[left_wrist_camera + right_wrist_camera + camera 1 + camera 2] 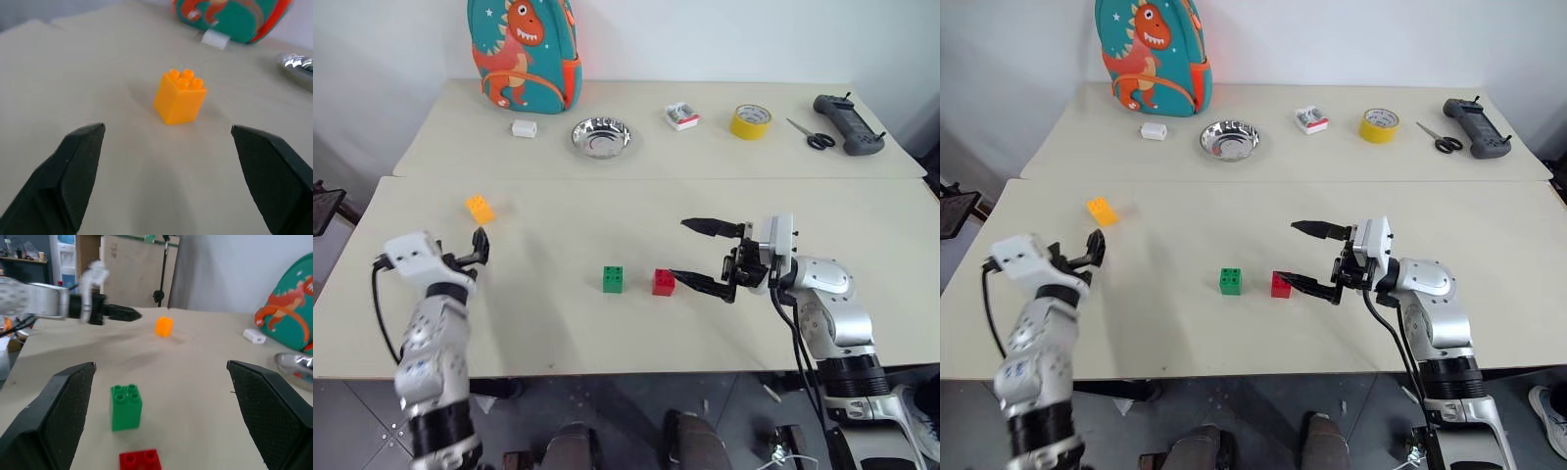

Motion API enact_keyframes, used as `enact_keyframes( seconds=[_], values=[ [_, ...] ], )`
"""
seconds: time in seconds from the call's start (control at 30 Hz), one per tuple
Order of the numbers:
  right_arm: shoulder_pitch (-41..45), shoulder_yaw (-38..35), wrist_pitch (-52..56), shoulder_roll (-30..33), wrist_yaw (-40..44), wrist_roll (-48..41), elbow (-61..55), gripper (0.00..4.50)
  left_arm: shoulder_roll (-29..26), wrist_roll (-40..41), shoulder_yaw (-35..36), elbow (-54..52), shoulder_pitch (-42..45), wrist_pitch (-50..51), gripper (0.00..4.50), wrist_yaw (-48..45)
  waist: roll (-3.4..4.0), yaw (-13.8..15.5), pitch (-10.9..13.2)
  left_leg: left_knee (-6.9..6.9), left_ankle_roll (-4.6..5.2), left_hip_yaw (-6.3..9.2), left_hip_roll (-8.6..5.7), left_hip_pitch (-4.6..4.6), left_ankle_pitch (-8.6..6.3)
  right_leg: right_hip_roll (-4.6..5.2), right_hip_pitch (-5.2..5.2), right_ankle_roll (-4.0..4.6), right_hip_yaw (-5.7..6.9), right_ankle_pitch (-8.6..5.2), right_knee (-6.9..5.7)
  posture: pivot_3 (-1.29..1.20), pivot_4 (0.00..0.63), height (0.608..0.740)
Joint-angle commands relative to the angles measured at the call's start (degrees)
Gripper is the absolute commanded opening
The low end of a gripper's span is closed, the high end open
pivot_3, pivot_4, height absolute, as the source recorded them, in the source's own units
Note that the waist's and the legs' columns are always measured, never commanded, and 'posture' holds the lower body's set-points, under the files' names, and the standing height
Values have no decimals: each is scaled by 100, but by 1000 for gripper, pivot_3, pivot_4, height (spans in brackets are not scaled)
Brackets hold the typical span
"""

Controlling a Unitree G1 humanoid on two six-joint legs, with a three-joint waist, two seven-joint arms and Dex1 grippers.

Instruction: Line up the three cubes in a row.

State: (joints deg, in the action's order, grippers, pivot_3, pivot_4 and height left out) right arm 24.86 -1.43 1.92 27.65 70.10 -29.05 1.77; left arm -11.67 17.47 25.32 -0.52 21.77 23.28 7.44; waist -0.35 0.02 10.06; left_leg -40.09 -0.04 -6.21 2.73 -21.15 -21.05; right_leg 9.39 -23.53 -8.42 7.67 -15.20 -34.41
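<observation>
Three cubes stand on the near table. The orange-yellow cube is far left, apart from the other two. The green cube and the red cube stand side by side in the middle with a small gap between them. My left gripper is open and points at the orange-yellow cube, a short way in front of it, holding nothing. My right gripper is open and empty, pointing left just right of the red cube; its lower finger reaches almost to that cube. The green cube stands beyond it.
On the far table are a dinosaur backpack, a white block, a steel bowl, a small box, a yellow tape roll, scissors and a grey controller. A seam separates the two tables.
</observation>
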Motion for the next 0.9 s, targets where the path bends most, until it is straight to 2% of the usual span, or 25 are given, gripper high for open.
enact_keyframes(
  seconds=[0.03,0.23,0.43,0.53,0.77,0.8,0.87,0.9],
  values=[
    [-33,-73,141,96,46,-192,-318,4500,-16,-346,-73,562,446,-366,4376,391,-1,-3,-1,0,0,-1,0,0,0,0,2,-2,-1,1,3,0,150,740],
    [-152,-81,277,105,-31,-233,-501,4500,-88,-608,-303,2007,1423,-997,4376,463,-1,-7,0,4,0,-4,0,-1,0,-1,4,-5,1,3,19,0,150,740],
    [-274,-93,366,144,-66,-241,-598,4500,-260,-678,-271,2856,1888,-1430,4376,566,-2,-8,0,4,0,-5,0,-2,0,-2,4,-8,1,4,23,0,150,740],
    [-328,-109,378,173,-74,-235,-608,4500,-290,-676,-319,3124,2012,-1547,3855,522,-2,-6,0,4,0,-5,0,-2,0,-2,4,-8,2,5,23,0,150,740],
    [-327,-118,298,126,-155,-190,-572,4500,-182,-610,-292,3083,1914,-1579,1649,666,-2,-7,0,4,0,-5,0,-3,0,-2,5,-10,1,5,24,0,150,740],
    [-319,-113,286,120,-162,-184,-561,4500,-164,-601,-297,3064,1887,-1580,1487,665,-2,-7,0,4,0,-5,0,-2,0,-2,5,-10,1,6,24,0,150,740],
    [-302,-97,259,105,-185,-164,-538,4500,-144,-539,-294,2939,1799,-1609,1488,564,-2,-7,0,4,0,-5,0,-2,0,-2,5,-10,1,6,24,0,150,740],
    [-314,-116,239,117,-204,-160,-538,4500,-179,-382,-311,2730,1678,-1704,1488,169,-2,-10,0,4,0,-5,0,-2,0,-2,5,-10,1,6,24,0,150,740]
  ],
)
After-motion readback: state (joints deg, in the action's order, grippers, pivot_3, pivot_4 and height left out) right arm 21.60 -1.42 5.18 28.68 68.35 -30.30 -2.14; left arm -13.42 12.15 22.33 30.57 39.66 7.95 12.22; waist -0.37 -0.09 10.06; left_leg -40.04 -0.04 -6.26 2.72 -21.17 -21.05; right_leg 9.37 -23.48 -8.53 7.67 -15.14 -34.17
